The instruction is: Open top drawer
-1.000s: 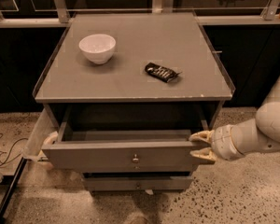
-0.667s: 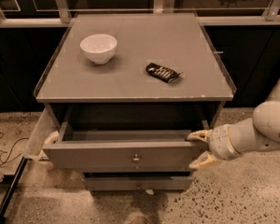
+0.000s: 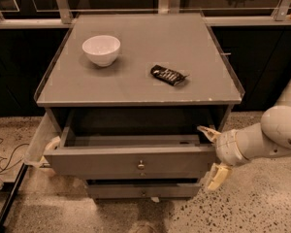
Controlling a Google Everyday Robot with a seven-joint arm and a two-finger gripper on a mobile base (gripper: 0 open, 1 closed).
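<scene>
Widening | jaws at top drawer (image 3: 97, 161) right end | drawer stays out

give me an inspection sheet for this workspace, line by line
surface: grey cabinet top, bare apart from two items
job's things: top drawer stands partly open, its inside showing; round knob at the front's centre
clutter: white bowl at back left of the top; dark snack packet right of centre
grippers: gripper at the right end of the drawer front
cables: thin cable on the floor at left
surroundings: speckled floor; lower drawer beneath
</scene>
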